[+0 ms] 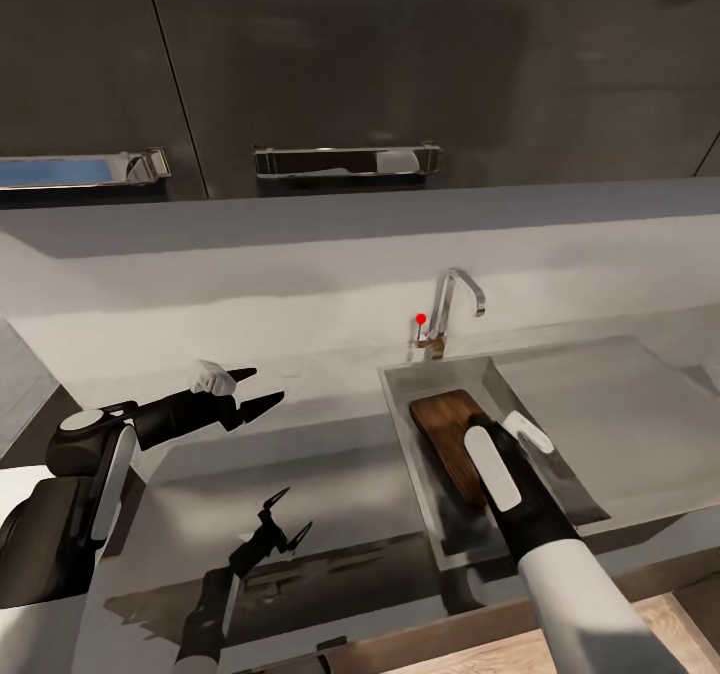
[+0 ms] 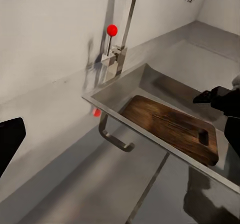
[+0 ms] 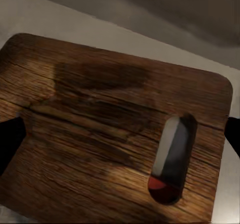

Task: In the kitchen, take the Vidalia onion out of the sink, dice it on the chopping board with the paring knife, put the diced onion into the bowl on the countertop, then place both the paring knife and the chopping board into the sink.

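Observation:
The dark brown chopping board point(image 1: 445, 434) lies inside the sink point(image 1: 600, 424), against its left wall, slot handle towards me. My right gripper point(image 3: 120, 136) hangs open just over the board point(image 3: 100, 109), one fingertip at each side, gripping nothing. A small red patch point(image 3: 161, 186) shows through the slot; I cannot tell what it is. My left gripper point(image 1: 258, 388) hovers open and empty above the countertop point(image 1: 320, 474), left of the sink. The left wrist view shows the board point(image 2: 170, 126) and the sink's rim point(image 2: 115, 115). The Vidalia onion, paring knife and bowl are out of view.
A curved chrome tap point(image 1: 452, 304) with a red dot point(image 1: 421, 319) stands behind the sink's back left corner. Dark upper cabinets with steel handles point(image 1: 345, 160) hang above the grey wall. Light wood floor point(image 1: 690, 624) shows beyond the counter's front edge.

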Motion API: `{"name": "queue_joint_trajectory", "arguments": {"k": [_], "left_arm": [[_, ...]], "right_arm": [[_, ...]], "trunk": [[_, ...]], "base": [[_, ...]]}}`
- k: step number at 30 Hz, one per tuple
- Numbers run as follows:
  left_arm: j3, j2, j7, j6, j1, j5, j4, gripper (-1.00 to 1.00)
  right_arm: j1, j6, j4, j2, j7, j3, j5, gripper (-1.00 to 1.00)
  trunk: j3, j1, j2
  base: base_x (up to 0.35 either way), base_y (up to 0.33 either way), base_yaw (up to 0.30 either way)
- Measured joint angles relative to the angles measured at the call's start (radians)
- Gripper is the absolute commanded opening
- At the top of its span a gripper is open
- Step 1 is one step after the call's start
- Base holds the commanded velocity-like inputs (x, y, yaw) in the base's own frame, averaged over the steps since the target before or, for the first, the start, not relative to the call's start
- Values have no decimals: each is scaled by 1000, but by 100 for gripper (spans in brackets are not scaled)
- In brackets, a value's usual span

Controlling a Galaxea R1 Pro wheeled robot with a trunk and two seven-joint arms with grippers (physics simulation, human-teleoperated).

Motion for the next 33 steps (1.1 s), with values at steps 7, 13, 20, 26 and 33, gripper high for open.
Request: {"name": "queue_joint_trajectory", "arguments": {"k": [7,13,20,26,33], "left_arm": [[1,0,1,-1,0,0,0,100],[1,-1,2,-2,0,0,0,100],[0,-1,2,-3,0,0,0,100],[0,-1,2,-3,0,0,0,100],[-1,-3,2,-3,0,0,0,100]], "right_arm": [[5,205,-172,-31,37,12,3,100],[6,245,-185,-118,276,25,18,100],[6,253,-186,-216,409,46,22,100],[6,254,-186,-310,586,78,24,100],[6,254,-186,-427,914,137,23,100]], "trunk": [[0,0,0],[0,0,0],[0,0,0],[0,0,0],[0,1,0]], "base": [[0,0,0],[0,0,0],[0,0,0],[-3,0,0],[-192,55,0]]}}
